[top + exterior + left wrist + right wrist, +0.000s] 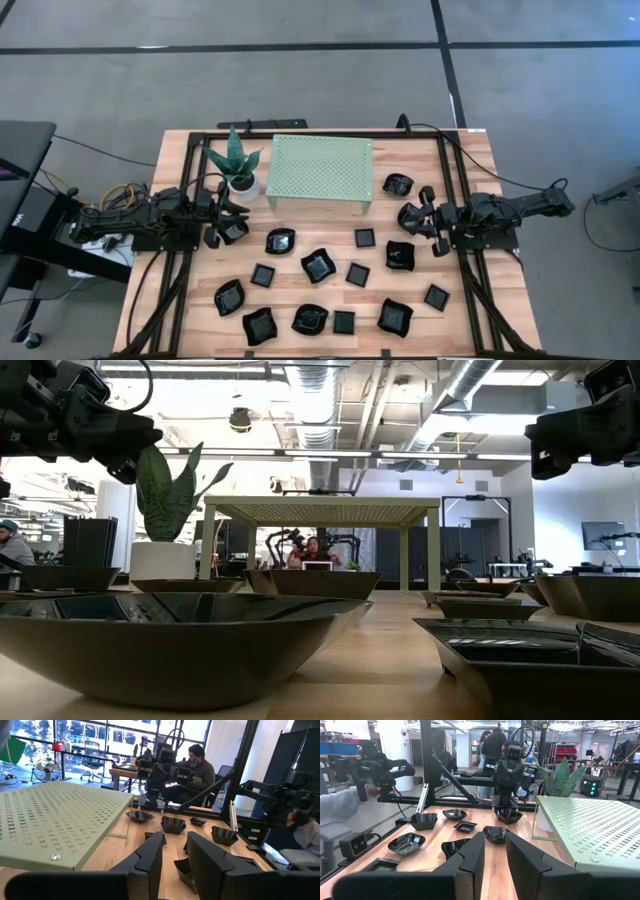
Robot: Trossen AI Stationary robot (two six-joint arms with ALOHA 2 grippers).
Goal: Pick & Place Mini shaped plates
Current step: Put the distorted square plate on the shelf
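Seen from above, the plates lie scattered on the table from four round to eight o'clock, their glossy insides bare, with one more off the stand's four o'clock corner. At ten o'clock a white pot holds the plant. The left gripper hangs at nine o'clock above a plate, and the right gripper hangs at three o'clock; each has its fingers a narrow gap apart with nothing between them.
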